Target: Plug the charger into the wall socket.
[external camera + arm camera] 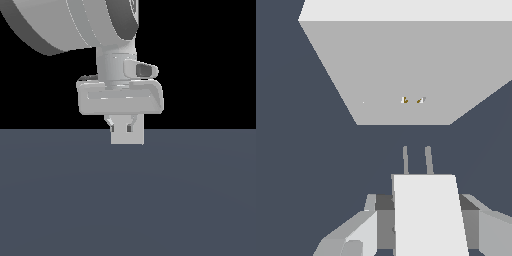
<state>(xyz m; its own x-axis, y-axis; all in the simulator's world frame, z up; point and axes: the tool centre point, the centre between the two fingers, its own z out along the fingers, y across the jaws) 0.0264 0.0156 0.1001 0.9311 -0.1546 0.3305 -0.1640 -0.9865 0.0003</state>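
Note:
In the wrist view my gripper (426, 227) is shut on the charger (428, 215), a white block held between the grey fingers (358, 232). Its two thin prongs (417, 160) point at the wall socket (406, 65), a flat light-grey plate with two tiny yellowish holes (412, 100) at its centre. A gap of floor separates the prongs from the plate, and they line up roughly with the holes. In the exterior view the gripper (122, 127) hangs low over the floor in front of a small light-grey square (128, 136), apparently the socket; the charger cannot be made out there.
A dark blue-grey floor (125, 200) spreads under everything. The arm's large grey link (65, 22) fills the upper part of the exterior view. No other objects show.

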